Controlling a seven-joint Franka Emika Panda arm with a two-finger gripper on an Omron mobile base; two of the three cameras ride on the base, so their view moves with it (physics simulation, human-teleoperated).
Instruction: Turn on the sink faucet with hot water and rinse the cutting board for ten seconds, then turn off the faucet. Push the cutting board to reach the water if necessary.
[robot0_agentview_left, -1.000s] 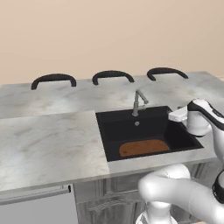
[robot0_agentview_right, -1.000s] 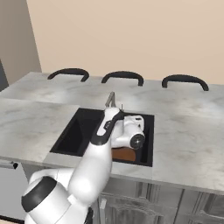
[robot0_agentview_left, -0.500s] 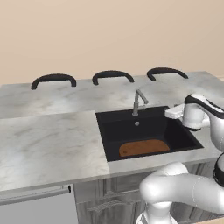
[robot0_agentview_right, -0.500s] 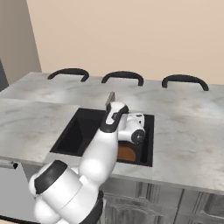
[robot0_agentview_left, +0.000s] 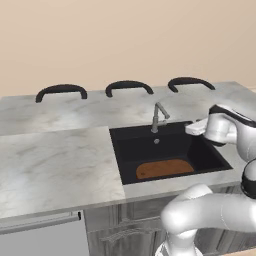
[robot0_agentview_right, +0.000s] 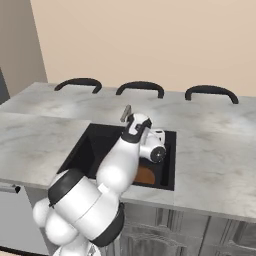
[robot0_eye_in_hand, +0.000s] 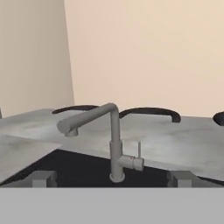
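The small grey sink faucet (robot0_agentview_left: 158, 117) stands at the back rim of the black sink (robot0_agentview_left: 140, 147), with no water coming from it. The orange-brown cutting board (robot0_agentview_left: 164, 168) lies flat at the basin's front; in the right base view the cutting board (robot0_agentview_right: 145, 175) is partly hidden behind my arm. My gripper (robot0_agentview_left: 189, 129) hovers over the basin's right side, level with the faucet and pointing at it. In the hand view the faucet (robot0_eye_in_hand: 115, 144) stands straight ahead, spout to the left, thin lever (robot0_eye_in_hand: 139, 150) upright on its right. My gripper (robot0_eye_in_hand: 111, 179) is open, nothing between its fingertips (robot0_eye_in_hand: 42, 178).
Grey marble counter (robot0_agentview_left: 55, 165) surrounds the basin, widest to its left. Three black curved chair backs (robot0_agentview_left: 61, 90) (robot0_agentview_left: 129, 85) (robot0_agentview_left: 190, 81) rise behind the far edge of the counter. A beige wall lies beyond.
My hand has moved a little left over the basin toward the faucet. The jaws stayed wide apart, and the cutting board has not moved.
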